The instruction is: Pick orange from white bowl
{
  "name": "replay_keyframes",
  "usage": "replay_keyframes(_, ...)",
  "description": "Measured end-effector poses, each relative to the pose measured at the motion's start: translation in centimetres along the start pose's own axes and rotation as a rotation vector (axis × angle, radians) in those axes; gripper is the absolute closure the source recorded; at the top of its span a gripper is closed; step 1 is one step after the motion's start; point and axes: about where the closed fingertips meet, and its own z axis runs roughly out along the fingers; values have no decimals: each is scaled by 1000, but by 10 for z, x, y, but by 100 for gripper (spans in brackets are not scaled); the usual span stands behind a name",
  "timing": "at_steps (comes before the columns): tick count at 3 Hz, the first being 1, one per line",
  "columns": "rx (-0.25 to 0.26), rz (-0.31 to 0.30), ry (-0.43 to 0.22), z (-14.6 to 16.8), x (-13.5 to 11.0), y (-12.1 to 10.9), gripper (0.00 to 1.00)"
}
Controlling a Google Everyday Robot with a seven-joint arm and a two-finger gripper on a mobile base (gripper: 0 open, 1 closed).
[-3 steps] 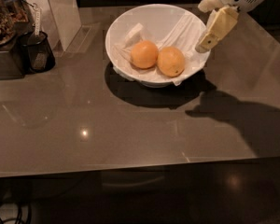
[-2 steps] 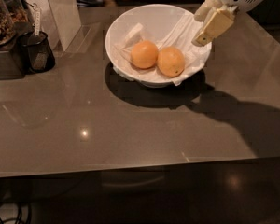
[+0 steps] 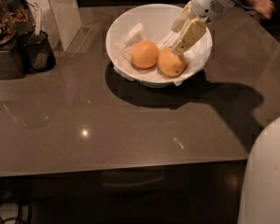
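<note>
Glossy grey-brown table [image 3: 107, 125] fills the view, with dark floor beyond its near edge. At upper right, the gripper [image 3: 175, 40] hangs over the right side of the white bowl [image 3: 130, 20], pointing down and to the left. Its jaws stand apart with nothing between them. Directly beneath the lower fingertip [image 3: 178, 49] lies the orange [image 3: 170, 63], resting inside the bowl clear of its right wall on the white cloth [image 3: 196, 55]. Tip and fruit appear to touch, though the angle does not settle it. Just left of the orange, and left of the gripper, a second, rounder fruit [image 3: 144, 54] sits in the same bowl. Far left of the gripper, near the table edge, stand a black cup [image 3: 37, 52] and a dark appliance [image 3: 4, 55]. Right of the gripper, at the far table edge, a person's hand [image 3: 263, 6] shows.
</note>
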Motion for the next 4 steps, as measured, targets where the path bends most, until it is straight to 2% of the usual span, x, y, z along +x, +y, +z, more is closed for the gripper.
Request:
replay_keyframes(1,-45,-6,-12,24,-4,-10,35)
replay_keyframes(4,-88,41,28,46,24,-21,35)
